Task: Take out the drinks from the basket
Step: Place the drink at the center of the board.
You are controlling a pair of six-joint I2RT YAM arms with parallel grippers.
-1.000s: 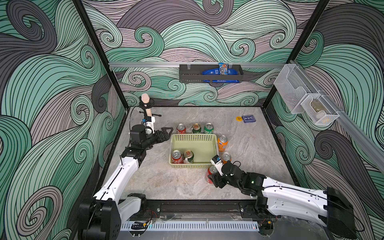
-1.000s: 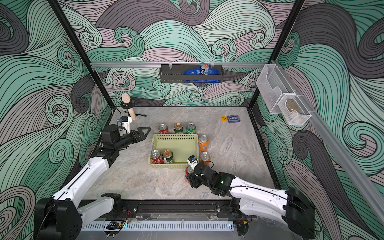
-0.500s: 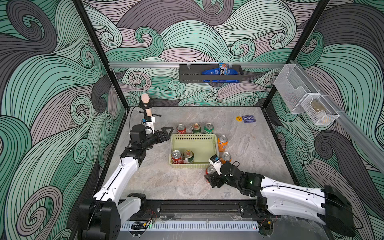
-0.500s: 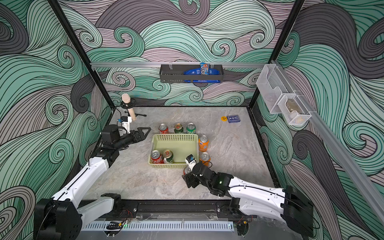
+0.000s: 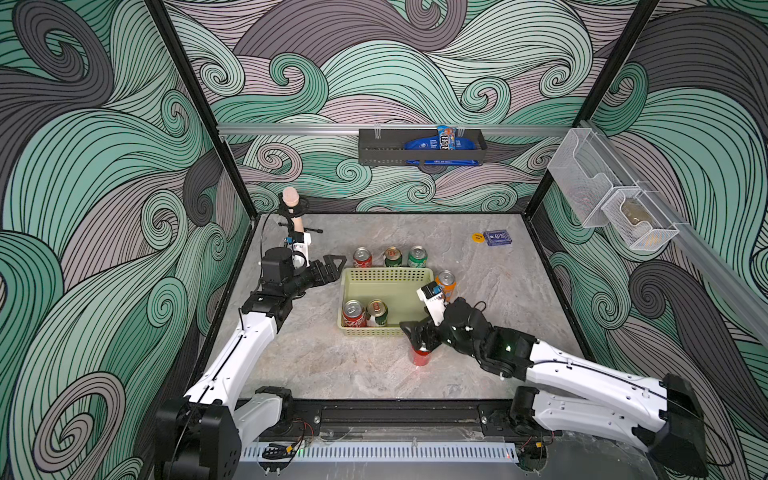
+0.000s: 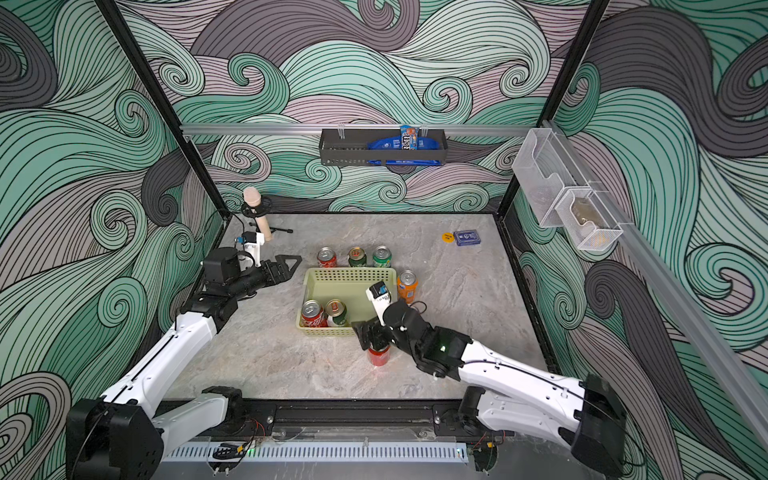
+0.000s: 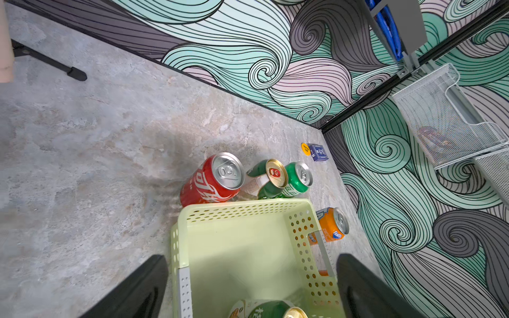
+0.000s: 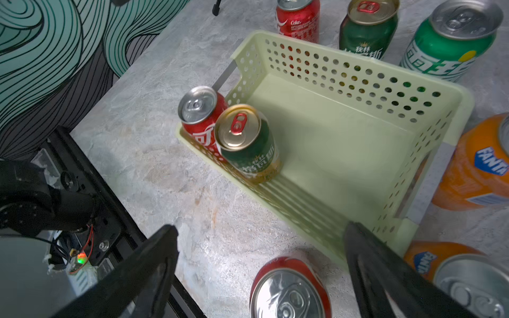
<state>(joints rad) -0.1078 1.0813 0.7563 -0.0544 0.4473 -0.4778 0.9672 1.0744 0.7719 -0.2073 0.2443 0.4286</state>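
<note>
Released red can [image 5: 421,356]: upright on the surface [image 5: 332,365], just outside the near wall of the basket [image 5: 384,272], towards its right corner.
Right fingers [image 8: 154,261]: apart, one either side above the can's top in the right wrist view, and neither is seen to press it.
Change: a second ago these fingers were closed on this can. They have since parted and the can stands on its own.
Meaning: judged a finished release, so one more drink is out.
Still in basket: the basket red can [image 5: 353,313] and the basket dark green can [image 5: 377,312], touching each other in the near left corner. The rest of the basket floor is bare.
Already out, far side: the far red can [image 5: 362,257], the far dark green can [image 5: 392,256] and the bright green can [image 5: 417,256], in a row just behind the far wall.
Already out, right side: the orange can [image 5: 446,282] just beside the right wall. A second orange can [image 8: 457,275] shows in the right wrist view but is hidden under the arm in both top views.
Left fingers [image 7: 132,289]: apart and empty, near the basket's far left corner, in the same place as a second ago.
Progress: six of eight drinks out, as judged.
Next, as judged: the right arm must lift clear without tipping the released can, then one arm reaches for the touching pair.
</note>
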